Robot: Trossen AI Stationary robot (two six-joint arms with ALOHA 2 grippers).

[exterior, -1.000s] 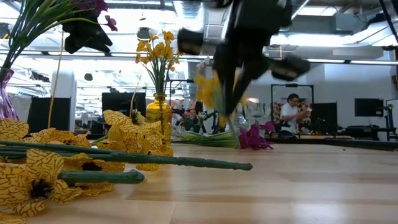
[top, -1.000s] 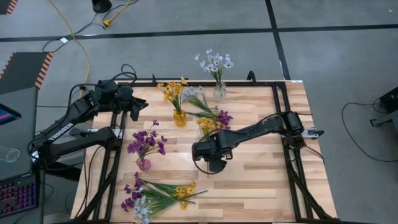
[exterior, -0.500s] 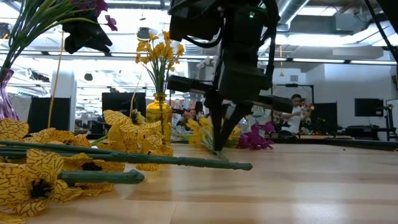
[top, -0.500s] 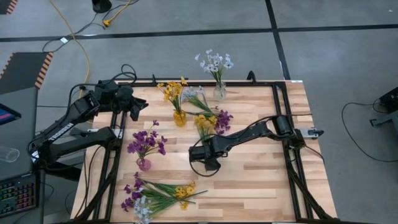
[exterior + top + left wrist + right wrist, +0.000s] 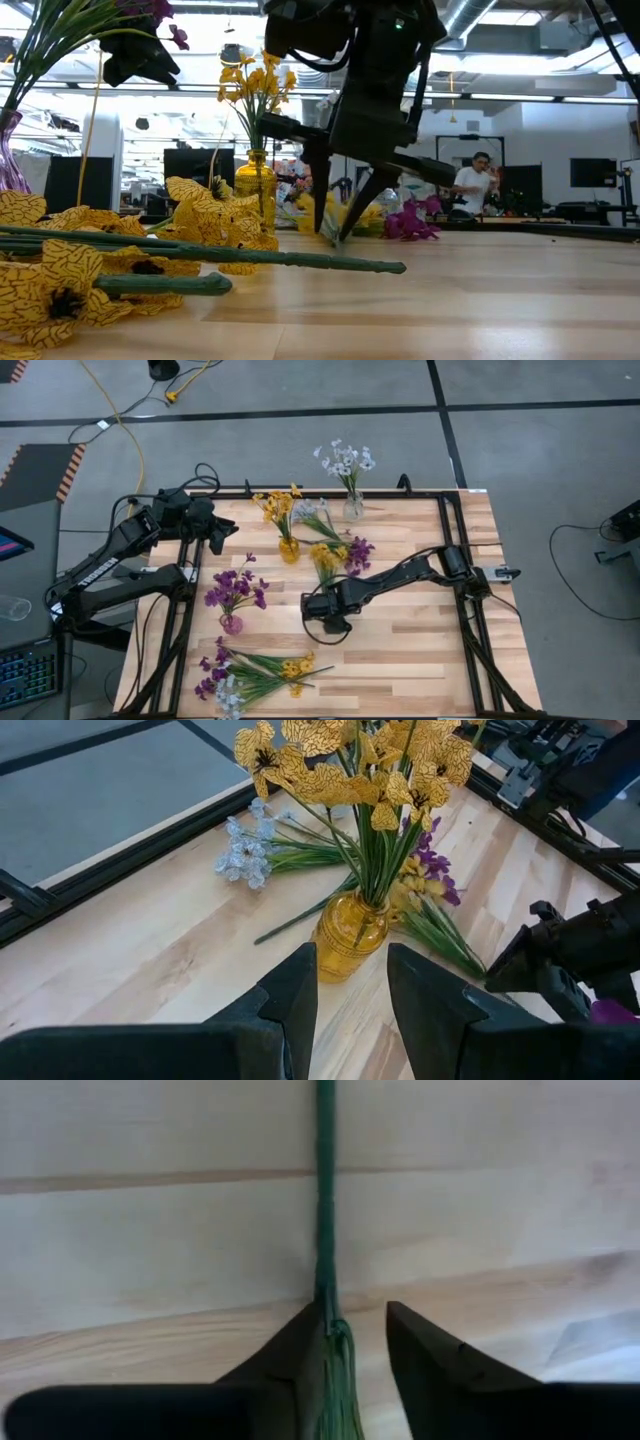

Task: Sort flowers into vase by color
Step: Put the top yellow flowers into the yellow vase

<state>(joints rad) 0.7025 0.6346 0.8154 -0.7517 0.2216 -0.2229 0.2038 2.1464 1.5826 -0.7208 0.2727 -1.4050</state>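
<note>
Three vases stand on the wooden table: an amber one with yellow flowers (image 5: 289, 548), a clear one with white flowers (image 5: 352, 508) and a pink one with purple flowers (image 5: 231, 623). Loose flowers lie mid-table (image 5: 340, 547) and near the front edge (image 5: 255, 672). My right gripper (image 5: 335, 235) points down at mid-table, open, its fingertips on either side of the green stem (image 5: 325, 1200) of a yellow flower (image 5: 325, 560) that lies flat on the wood. My left gripper (image 5: 352, 990) hangs open and empty at the far left, facing the amber vase (image 5: 350, 935). My right gripper stands over the stem from above, pointing steeply down. The stem (image 5: 327, 1315) runs right along the inner face of one finger (image 5: 300, 1355) and lies on the table. Whether that finger touches it, I cannot tell.
The black frame rail (image 5: 445, 540) runs along the table's edges. Big yellow blossoms and thick green stems (image 5: 200, 258) fill the near left of the low view. Bare wood lies right of my right gripper. A person (image 5: 470, 185) shows in the room behind.
My right gripper has sunk toward the table with the yellow flower, tipped more steeply down, and opened. The flower, held lifted a second ago, now lies on the wood with its stem between the parted fingers.
</note>
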